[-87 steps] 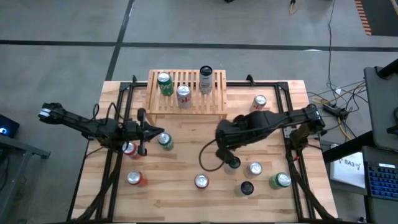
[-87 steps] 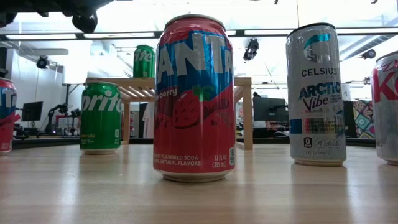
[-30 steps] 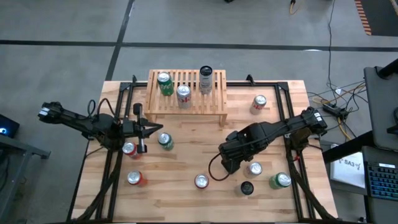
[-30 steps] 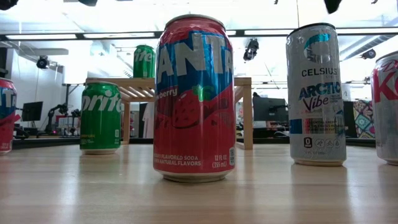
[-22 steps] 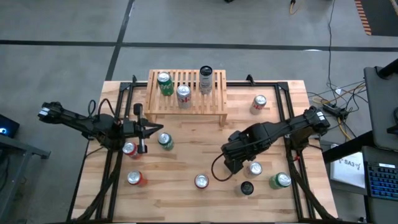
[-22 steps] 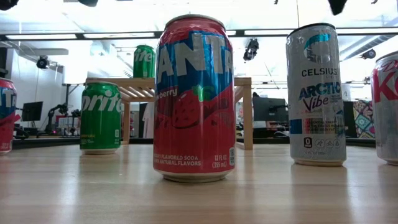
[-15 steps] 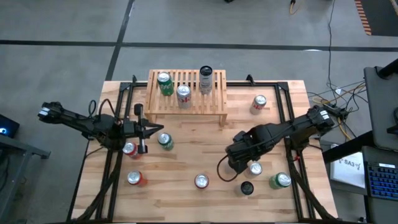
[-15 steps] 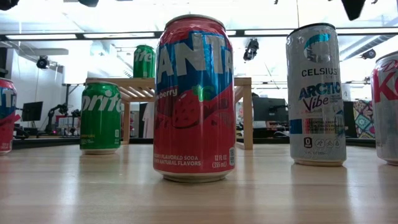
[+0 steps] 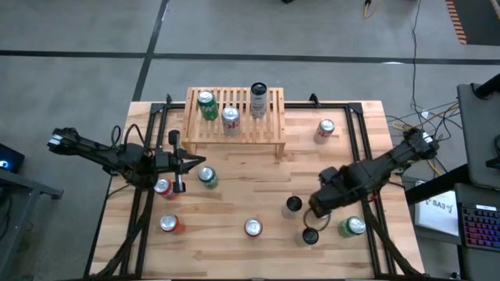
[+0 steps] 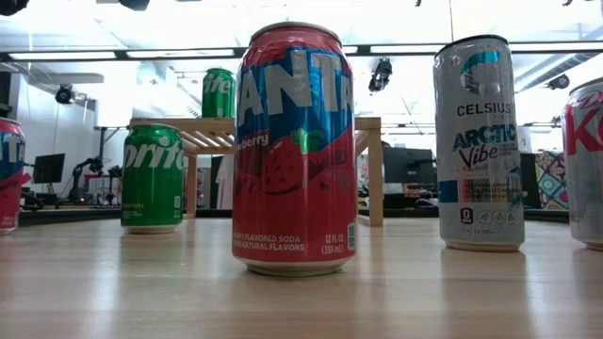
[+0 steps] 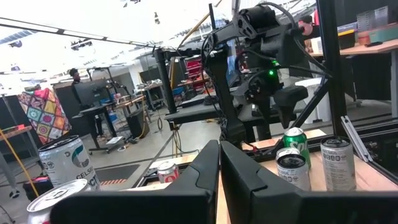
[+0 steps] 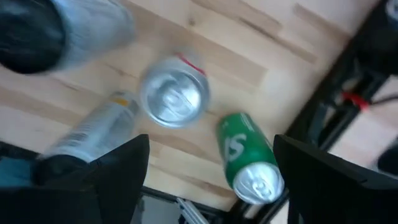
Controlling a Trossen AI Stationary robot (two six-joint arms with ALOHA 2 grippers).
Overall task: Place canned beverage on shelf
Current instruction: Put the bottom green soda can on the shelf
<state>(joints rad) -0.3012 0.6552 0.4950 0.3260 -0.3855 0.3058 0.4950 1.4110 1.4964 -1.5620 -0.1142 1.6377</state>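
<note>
Over the desk's (image 9: 234, 168) right side my right claw (image 12: 205, 180) gapes wide, empty, above a silver-topped can (image 12: 174, 98); left claw (image 11: 219, 177) closed, empty.

Red strawberry soda can (image 10: 294, 149) upright, centre, nearest. Tall silver can (image 10: 479, 143) to its right. Green can (image 10: 152, 178) to its left, farther back. Red can cut off at the left edge, silver can with red letters at the right edge. Wooden shelf (image 10: 374, 162) behind, second green can (image 10: 219, 92) standing on top.
</note>
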